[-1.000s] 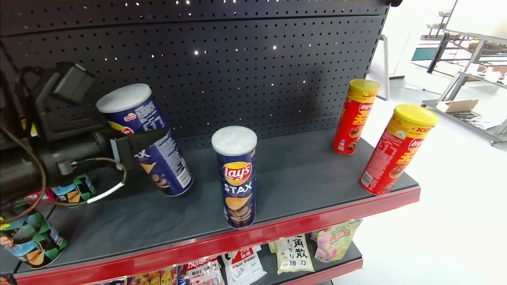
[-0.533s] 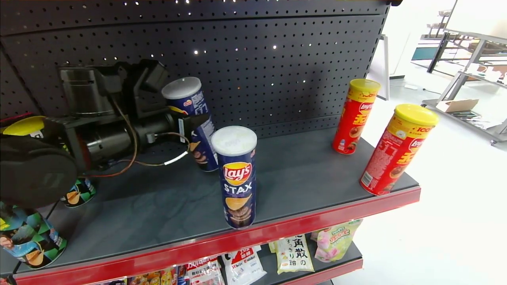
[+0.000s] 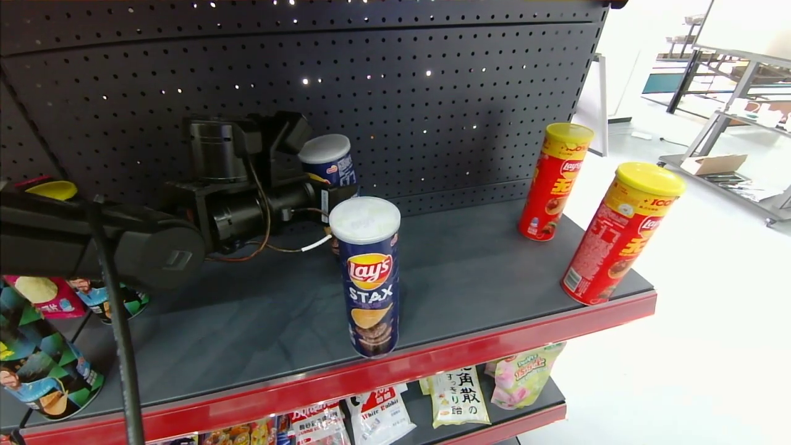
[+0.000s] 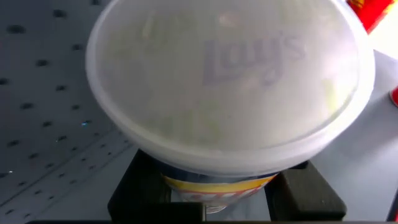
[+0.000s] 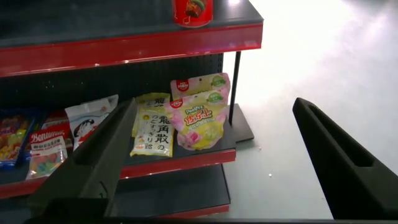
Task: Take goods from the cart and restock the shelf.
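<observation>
Two blue cans share the centre of the head view; the held can point(image 3: 326, 162) sits upper centre against the pegboard point(image 3: 432, 93), the left gripper point(image 3: 332, 196) clamped on its body, and its base is hidden behind the front can point(image 3: 369, 278), so I cannot tell whether it touches the shelf point(image 3: 469, 272); two red cans point(image 3: 554, 182) stand at the right.

Left wrist view: the held can's lid point(image 4: 230, 81) looms close, with dark fingers point(image 4: 140, 190) pressed against the can on either side.

Right wrist view: the right gripper point(image 5: 214, 106) hangs with its fingers wide apart and nothing between them, facing snack bags point(image 5: 196, 115) on a lower shelf.

Risk, as I judge it: letting go before the base is flat could tip the held can forward into the front can; pulling the arm back carelessly could also knock the front can off the shelf edge.
</observation>
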